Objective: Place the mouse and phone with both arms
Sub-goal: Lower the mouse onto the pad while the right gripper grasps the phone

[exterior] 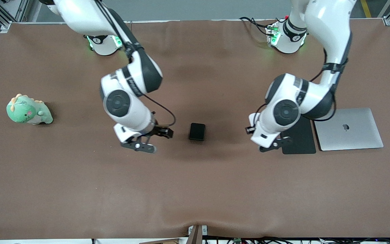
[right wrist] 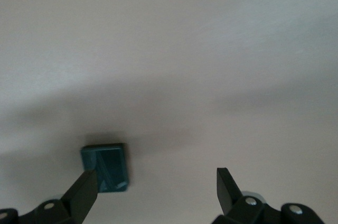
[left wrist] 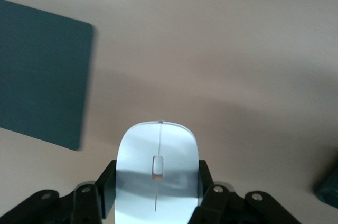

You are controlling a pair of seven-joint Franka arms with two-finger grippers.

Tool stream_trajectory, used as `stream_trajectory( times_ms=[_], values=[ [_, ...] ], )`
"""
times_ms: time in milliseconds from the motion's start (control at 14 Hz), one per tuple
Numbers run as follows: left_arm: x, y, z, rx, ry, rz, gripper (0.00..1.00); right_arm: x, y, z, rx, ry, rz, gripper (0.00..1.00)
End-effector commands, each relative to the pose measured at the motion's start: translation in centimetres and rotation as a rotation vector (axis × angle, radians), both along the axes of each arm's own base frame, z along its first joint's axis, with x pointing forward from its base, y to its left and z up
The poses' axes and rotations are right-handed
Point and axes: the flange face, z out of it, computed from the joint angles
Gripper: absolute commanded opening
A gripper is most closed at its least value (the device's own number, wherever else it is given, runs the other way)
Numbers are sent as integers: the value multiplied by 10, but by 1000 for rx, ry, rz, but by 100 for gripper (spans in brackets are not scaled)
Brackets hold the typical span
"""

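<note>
1. Brown cloth covered the table [exterior: 195, 189]; the small black slab phone [exterior: 197, 131] lay just beside the right gripper's [exterior: 154, 139] spread, empty fingers [right wrist: 84, 192].
2. Left gripper [left wrist: 157, 195] fingers clamped the glossy white oval mouse [left wrist: 157, 174] between them, near the flat black mouse pad [left wrist: 42, 71].

The right arm's black two-finger gripper [right wrist: 157, 192] fills the lower edge of the frame, its fingers [right wrist: 84, 195] spread wide apart with nothing between them. A small dark rounded-corner rectangular phone [right wrist: 108, 166] lies on the plain pale tabletop [right wrist: 200, 60] at lower left, partly covered by one finger.
</note>
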Motion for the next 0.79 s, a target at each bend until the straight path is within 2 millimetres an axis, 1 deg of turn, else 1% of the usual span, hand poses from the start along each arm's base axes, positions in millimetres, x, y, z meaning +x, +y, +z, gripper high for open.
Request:
stream_trajectory(
  times_ms=[0,214,286,357,429,500,571,643,714],
  values=[
    [-2,57,-6,53,22,-5,61,7,33,-21,13,-21,-45,100],
    [11,115,-21,48,44,20,61,-4,63,-55,8,-31,-14,100],
    [15,132,-28,43,53,24,61,-10,77,-65,3,-29,5,100],
    [18,148,-35,37,51,41,61,-13,87,-73,-1,-31,12,100],
    [19,156,-41,34,48,53,61,-13,96,-80,0,-34,6,100],
    [17,158,-50,32,46,55,62,-15,104,-86,0,-36,10,100],
    [18,167,-57,30,29,62,62,-21,113,-94,-6,-33,26,100],
    [17,183,-65,40,20,68,62,-26,119,-101,-15,-32,39,100],
    [16,189,-71,48,10,64,62,-28,122,-105,-14,-37,44,100]
  ],
)
